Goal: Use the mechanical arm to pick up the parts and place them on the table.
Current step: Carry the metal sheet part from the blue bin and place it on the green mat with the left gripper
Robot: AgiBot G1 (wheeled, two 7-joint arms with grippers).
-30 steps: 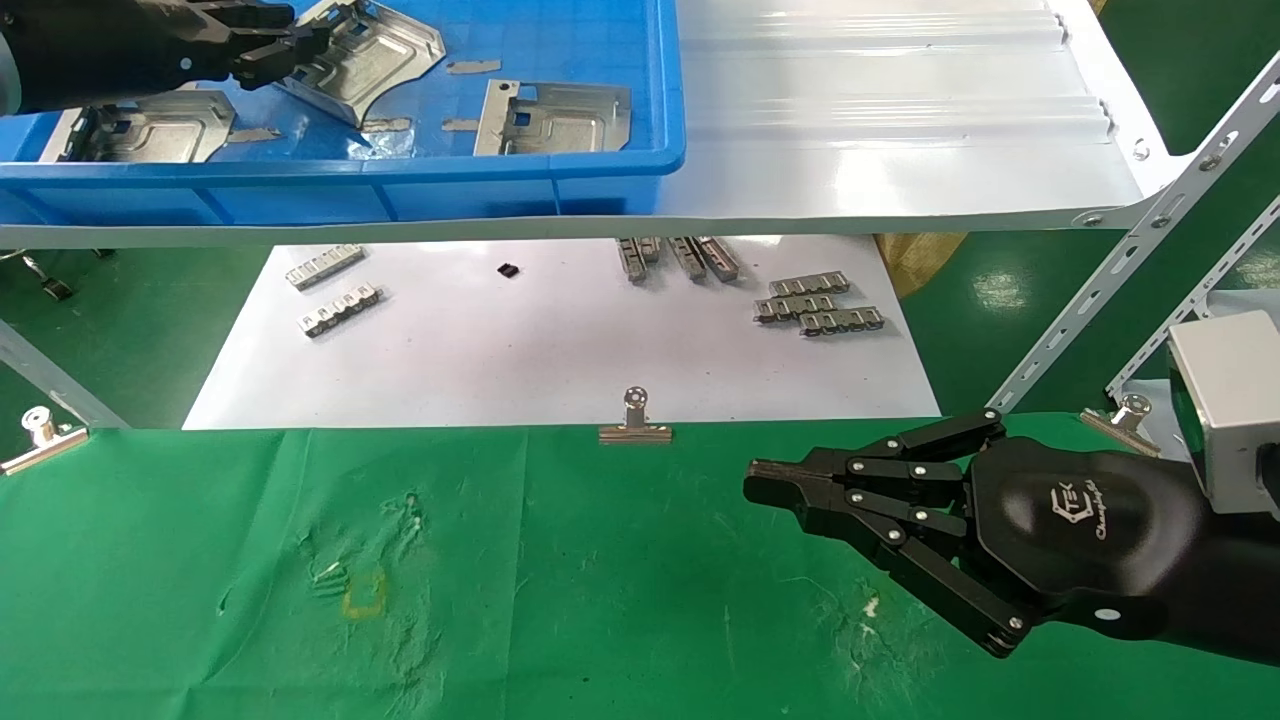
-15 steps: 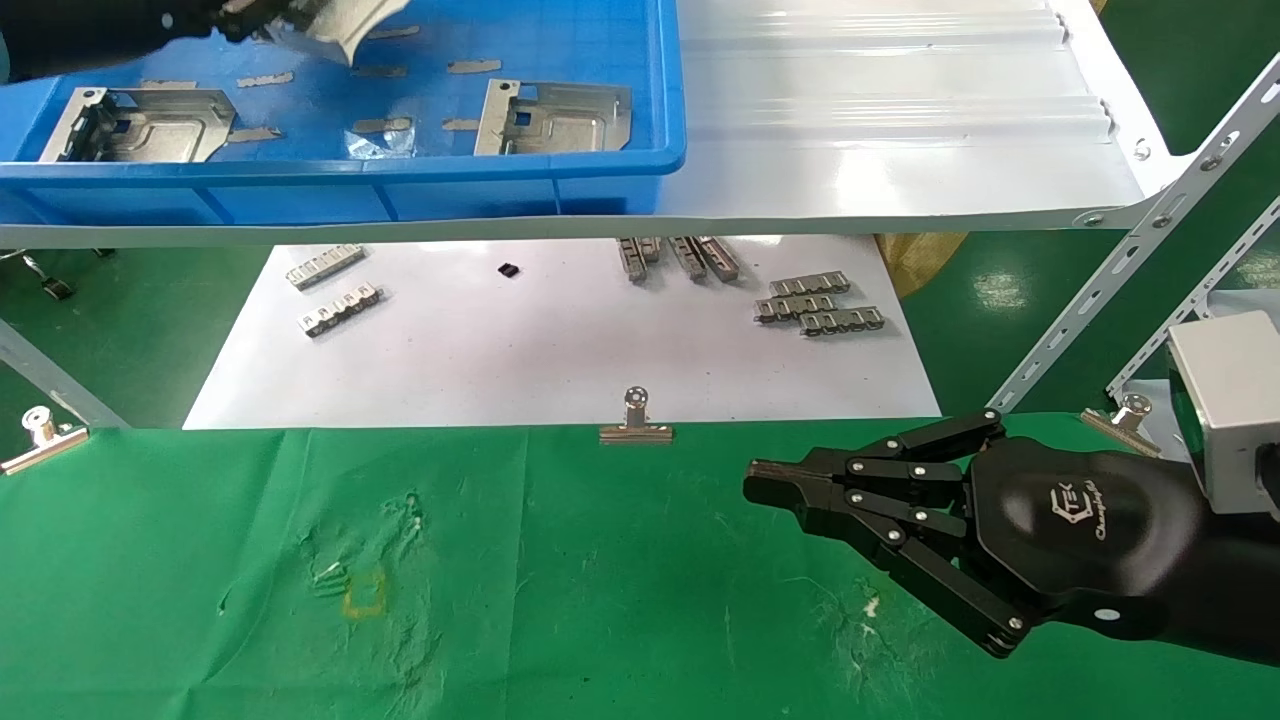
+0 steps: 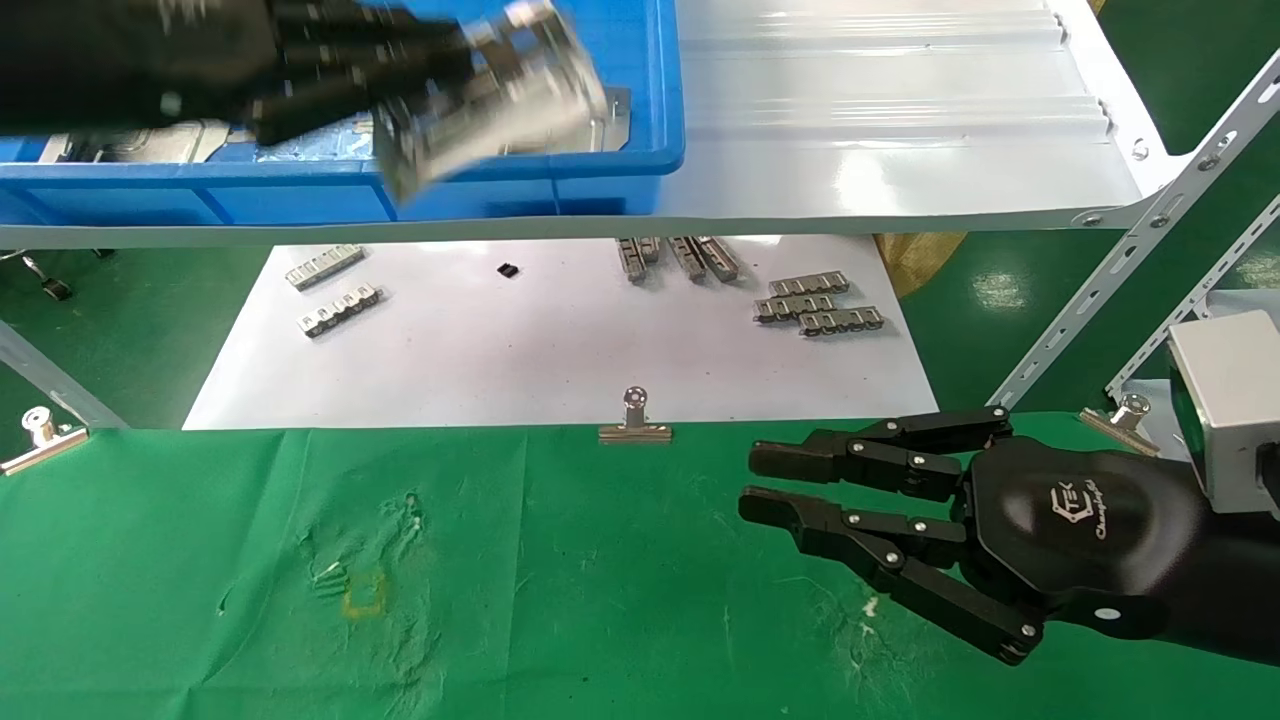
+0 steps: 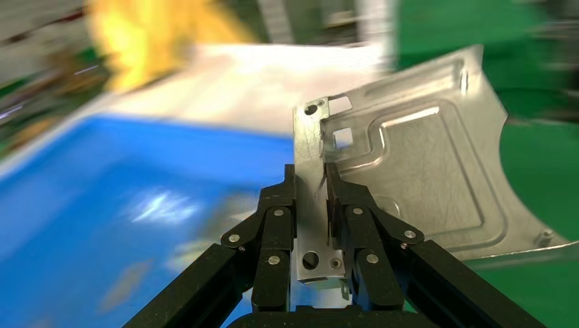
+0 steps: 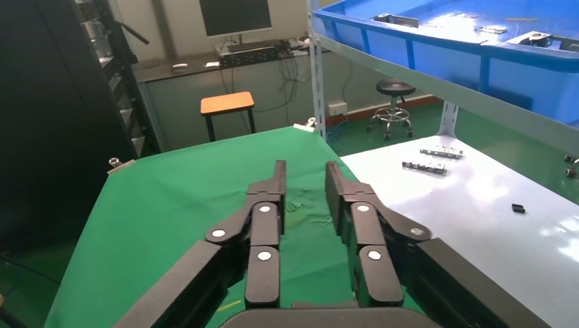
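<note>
My left gripper (image 3: pixel 440 90) is shut on the bent tab edge of a silvery stamped plate (image 3: pixel 500 105) and holds it in the air over the front rim of the blue bin (image 3: pixel 560 170). In the left wrist view the plate (image 4: pixel 416 178) stands up between my fingers (image 4: pixel 276 219), with its square cutouts and curved edge showing. Another plate (image 3: pixel 150 140) lies in the bin, mostly hidden behind my arm. My right gripper (image 3: pixel 755 480) hovers open and empty over the green table (image 3: pixel 560 600) at the right; it also shows in the right wrist view (image 5: pixel 304 181).
The bin stands on a white shelf (image 3: pixel 900 130) with angled metal struts (image 3: pixel 1130 250) at the right. Below lies a white sheet (image 3: pixel 560 350) with toothed metal strips (image 3: pixel 818 305). Binder clips (image 3: pixel 635 420) pin the cloth's far edge. A yellow square mark (image 3: pixel 365 593) is on the cloth.
My left gripper has lifted the plate out of the bin and carried it right and toward me, over the bin's front rim. My right gripper's fingers have spread apart from shut to open.
</note>
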